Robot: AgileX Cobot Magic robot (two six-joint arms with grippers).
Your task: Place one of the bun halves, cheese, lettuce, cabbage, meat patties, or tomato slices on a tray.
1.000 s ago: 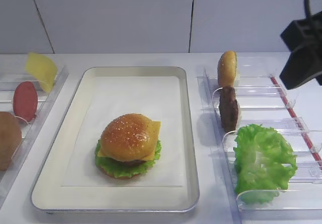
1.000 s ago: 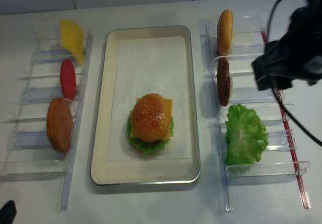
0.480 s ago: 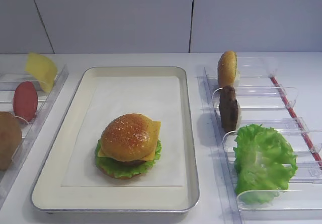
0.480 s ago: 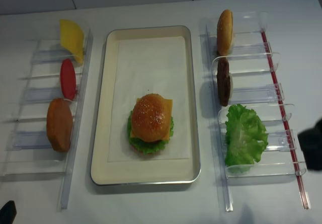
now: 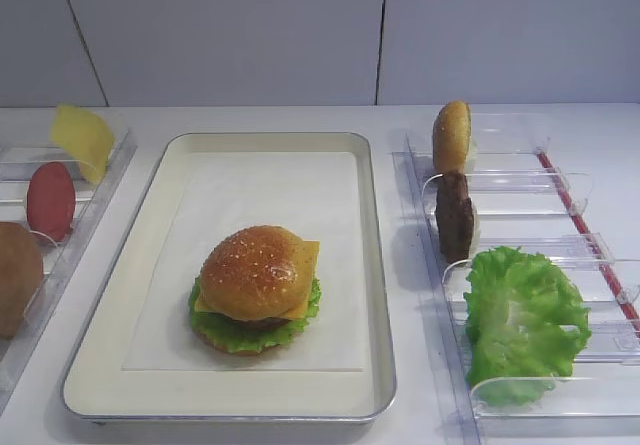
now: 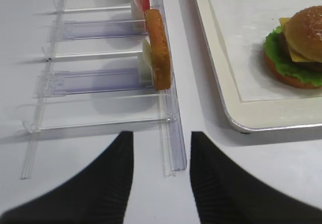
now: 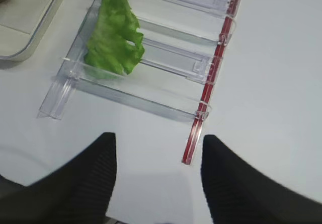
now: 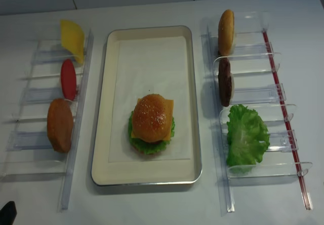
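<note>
On the tray (image 5: 372, 265) stands a stacked burger with a sesame bun half (image 5: 255, 268) on top, cheese (image 5: 309, 259) and lettuce (image 5: 250, 337) showing under it. The right rack holds a bun half (image 5: 452, 135), a meat patty (image 5: 456, 215) and lettuce (image 5: 525, 317). The left rack holds cheese (image 5: 82, 140) and a tomato slice (image 5: 50, 200). Cabbage is out of view. My right gripper (image 7: 158, 138) is open and empty over bare table beyond the lettuce (image 7: 113, 35). My left gripper (image 6: 162, 136) is open and empty at the left rack's near end.
A duller brown bun (image 6: 158, 50) stands on edge in the clear left rack (image 6: 173, 148). The right rack's red strip (image 7: 206, 103) ends between the right fingers in the wrist view. Only the left gripper's tip shows in one of the two high views.
The right arm has drawn back from above the right rack, toward the near right, and has left both high views. The burger and the racks' contents have not moved.
</note>
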